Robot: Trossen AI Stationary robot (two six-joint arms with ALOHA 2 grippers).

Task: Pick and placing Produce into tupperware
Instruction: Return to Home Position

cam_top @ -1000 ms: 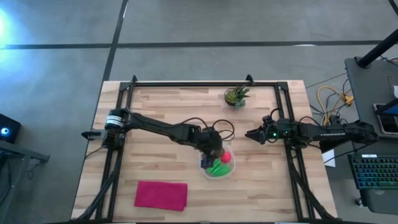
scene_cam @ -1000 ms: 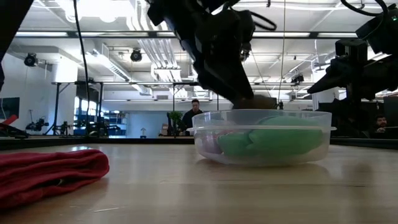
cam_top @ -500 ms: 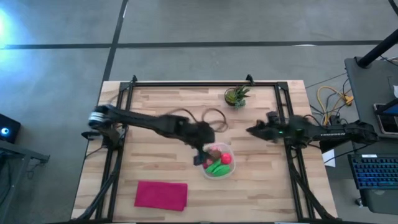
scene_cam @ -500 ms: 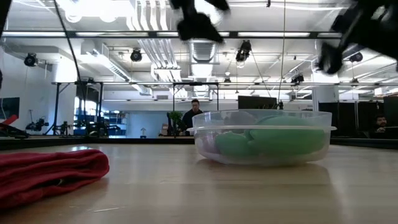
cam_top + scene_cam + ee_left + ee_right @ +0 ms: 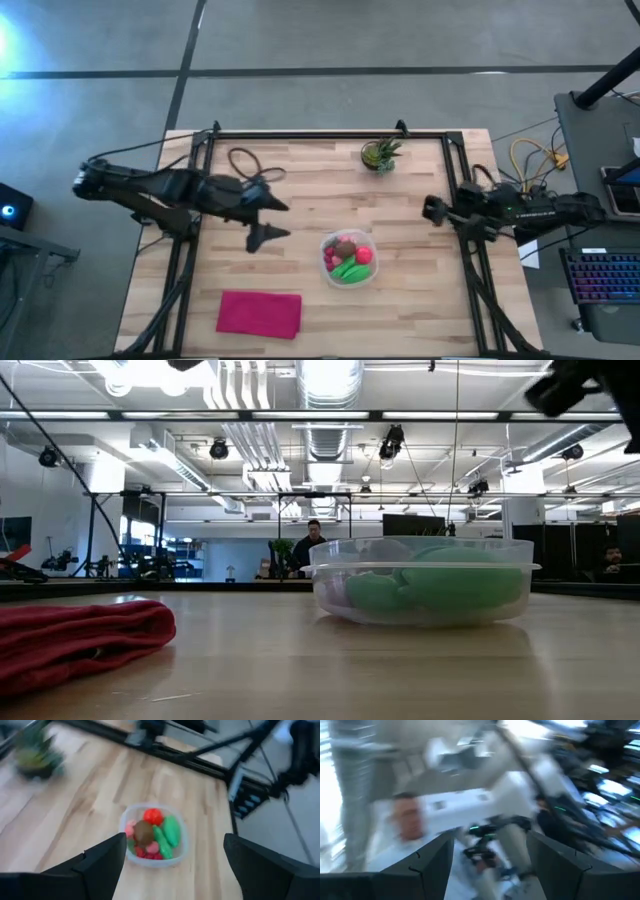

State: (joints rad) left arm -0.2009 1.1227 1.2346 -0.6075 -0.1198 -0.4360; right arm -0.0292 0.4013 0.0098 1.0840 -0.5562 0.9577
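The tupperware (image 5: 349, 258) stands on the table just right of centre. It holds the produce (image 5: 152, 834): a red round piece, pink pieces, green long ones and a brown oval (image 5: 144, 831) on top. In the low view the tupperware (image 5: 420, 580) shows green pieces through its wall. My left gripper (image 5: 278, 221) is open and empty, up in the air to the left of the tupperware. My right gripper (image 5: 430, 210) is open and empty at the table's right side, beside the frame.
A magenta cloth (image 5: 260, 313) lies by the table's near edge, left of the tupperware. A small potted plant (image 5: 380, 153) stands near the far edge. A black frame rail (image 5: 330, 134) borders the table. Bare wood lies between the tupperware and the right arm.
My left gripper has risen out of the tupperware and drawn back toward the table's left edge, and the brown oval now lies in the tupperware on the other pieces. My right gripper has pulled back a little toward the right edge. The tupperware has stayed in place.
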